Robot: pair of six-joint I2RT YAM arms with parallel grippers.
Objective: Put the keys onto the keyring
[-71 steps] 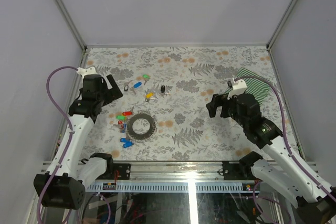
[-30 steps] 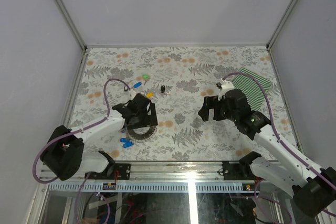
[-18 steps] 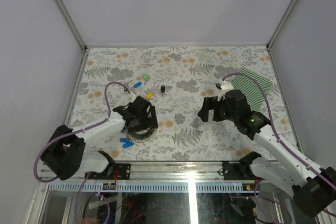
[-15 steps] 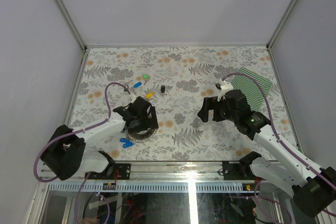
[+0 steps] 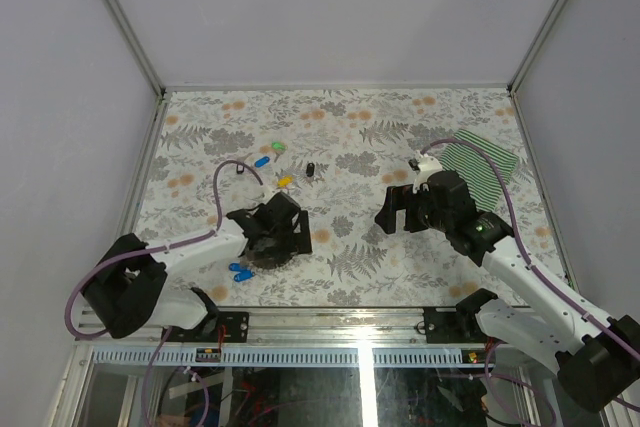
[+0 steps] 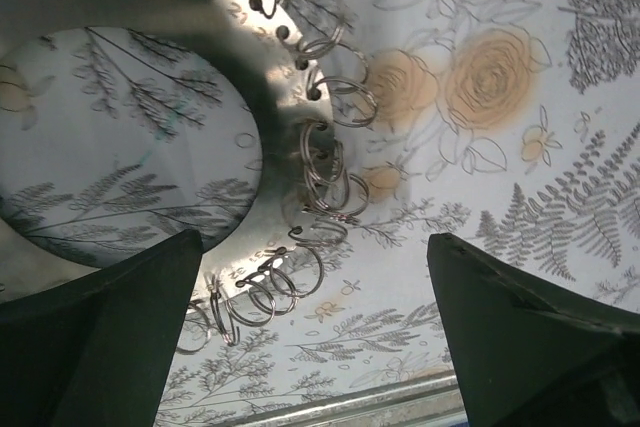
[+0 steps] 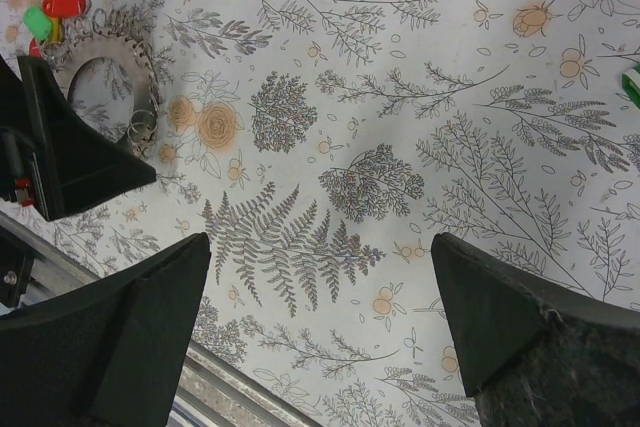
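Left fingers (image 6: 95, 347) wide above flat, loop-fringed keyring (image 6: 272, 132)

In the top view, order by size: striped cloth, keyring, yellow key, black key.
Largest: the striped cloth.
Then the keyring, partly hidden by the left gripper.
Last, the yellow key and the black key: alike, too small to rank.

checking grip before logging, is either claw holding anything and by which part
Nothing held. The left claw stands open over the keyring, not closed on it; the right claw is open too.
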